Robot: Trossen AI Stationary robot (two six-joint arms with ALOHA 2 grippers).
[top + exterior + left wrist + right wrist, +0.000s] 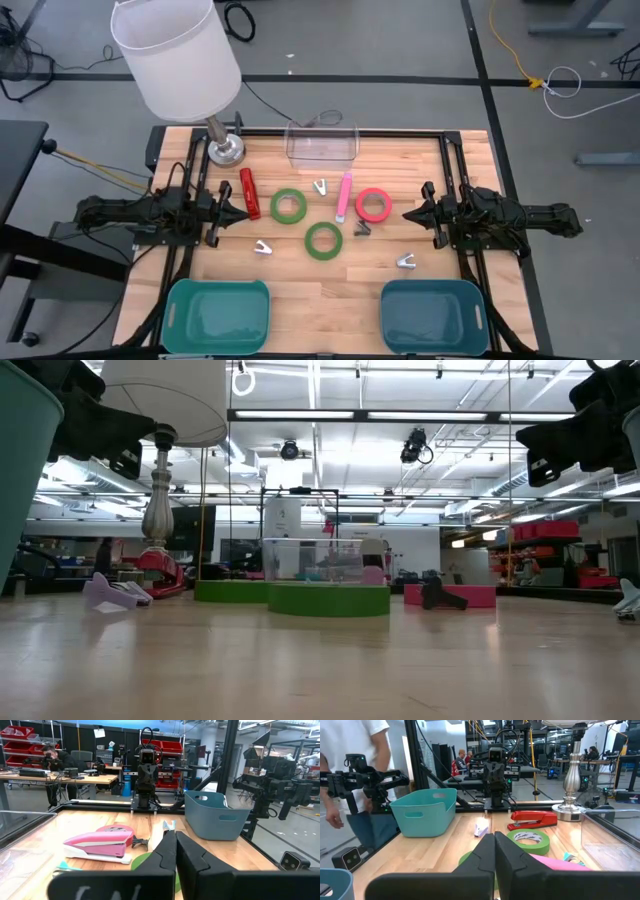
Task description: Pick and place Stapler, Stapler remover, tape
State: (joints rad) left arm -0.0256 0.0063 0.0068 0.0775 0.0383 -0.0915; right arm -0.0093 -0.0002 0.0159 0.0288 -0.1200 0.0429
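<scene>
High view gives us the whole wooden tabletop (300, 275) inside its dark frame. Our left tool (243, 211) sits at the left edge and our right tool (408, 214) at the right edge, both with fingers pressed together and holding nothing, tips pointing inward at each other. Between them the middle strip carries everything, so open room is mostly the bare wood toward the front, between the light teal bin (218, 313) at the front left and the darker teal bin (434, 313) at the front right. At the back edge we see a clear plastic box (322, 143) and a lamp (183, 70) at the back left corner.

The tape is three flat rings: one green ring (288, 206) just beside the red stapler (249, 193), a second green ring (324, 240) nearer the front, and a red-pink ring (374, 205) just beside the pink stapler (344, 196). Small staple removers lie scattered: one (321, 187) between the staplers, one (263, 247) front left, one (406, 262) front right, and a dark one (362, 229) below the pink stapler.
</scene>
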